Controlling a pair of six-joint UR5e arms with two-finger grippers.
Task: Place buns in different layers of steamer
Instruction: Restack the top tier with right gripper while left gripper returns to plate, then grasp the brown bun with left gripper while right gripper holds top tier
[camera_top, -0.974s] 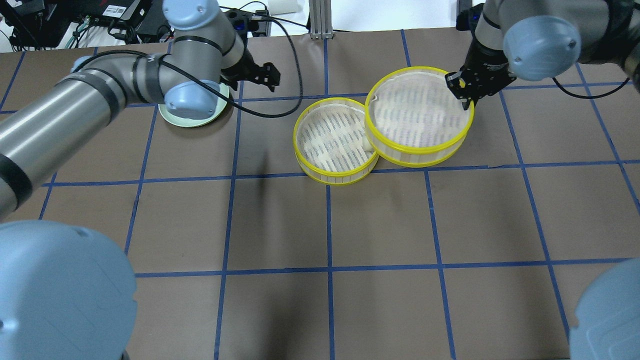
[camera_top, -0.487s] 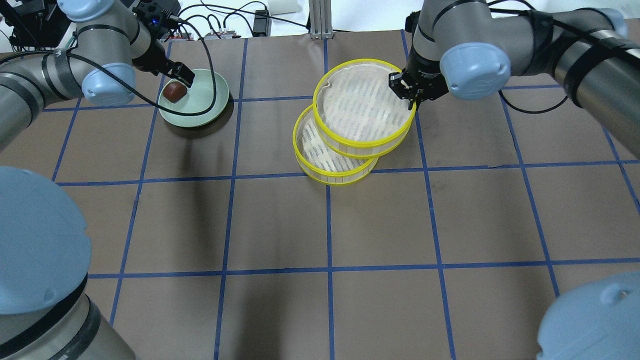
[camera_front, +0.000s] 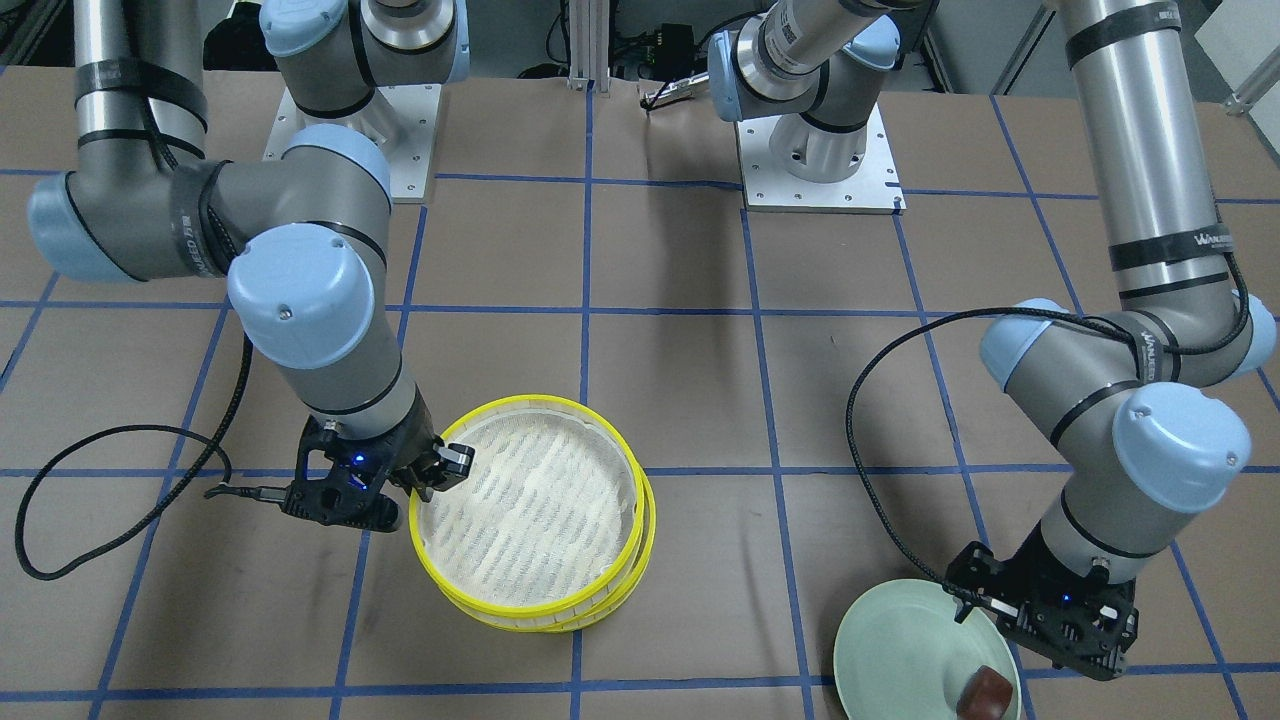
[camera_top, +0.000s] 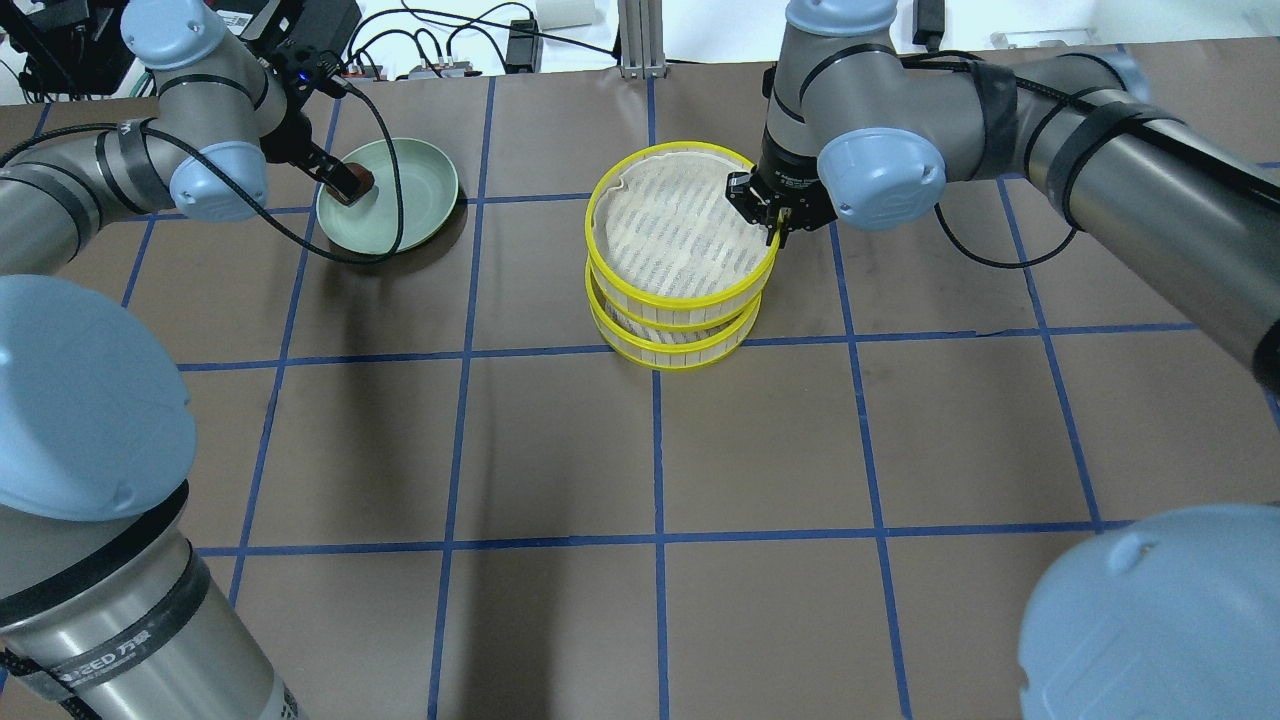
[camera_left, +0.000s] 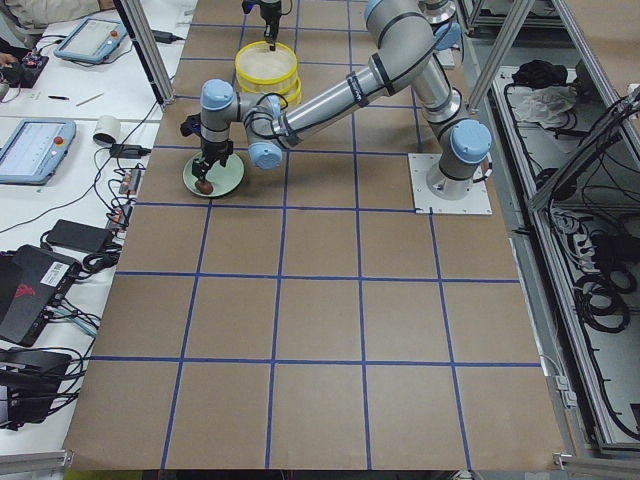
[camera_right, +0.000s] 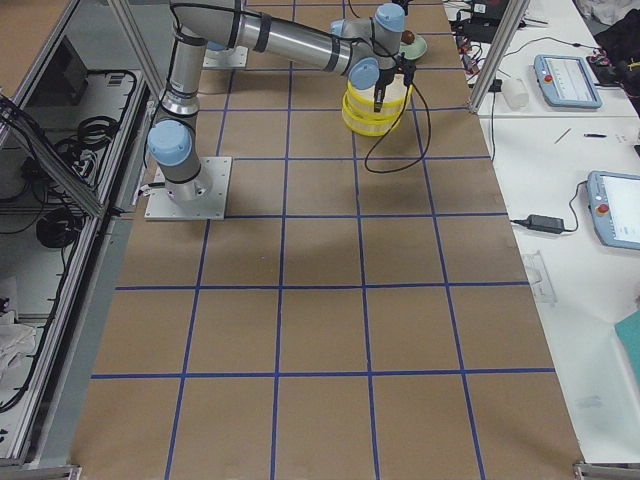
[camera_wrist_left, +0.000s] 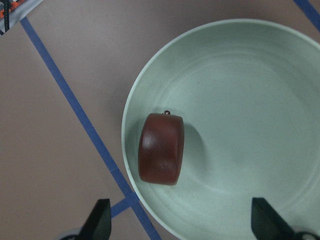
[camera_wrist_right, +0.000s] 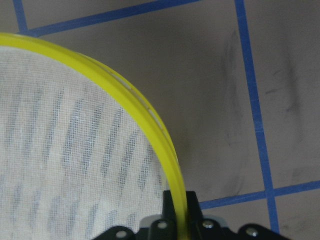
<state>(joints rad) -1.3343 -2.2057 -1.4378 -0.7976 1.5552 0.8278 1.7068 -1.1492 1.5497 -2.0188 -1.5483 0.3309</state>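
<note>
Carried by the right gripper (camera_top: 772, 228), which was clamped on its yellow rim, the upper tray (camera_top: 690, 300) had swung from an offset perch to nearly square over the lower tray (camera_top: 672, 349). The left gripper (camera_wrist_left: 181, 219) hung with jaws wide apart over the brown bun (camera_wrist_left: 161, 148) on the green plate (camera_wrist_left: 260, 100). No white bun showed, presumably covered below; the brown bun had yet to be moved.

Steamer (camera_front: 545, 607): 2 shallow round trays, yellow rims, white mesh floors, stacked mid-counter (camera_top: 560, 440). Top tray (camera_top: 680, 225) over bottom tray (camera_top: 676, 348), slightly offset, floor bare. Brown bun (camera_wrist_left: 161, 148): dark reddish, blocky, in pale green plate (camera_wrist_left: 240, 90) by its rim, well apart from steamer.
</note>
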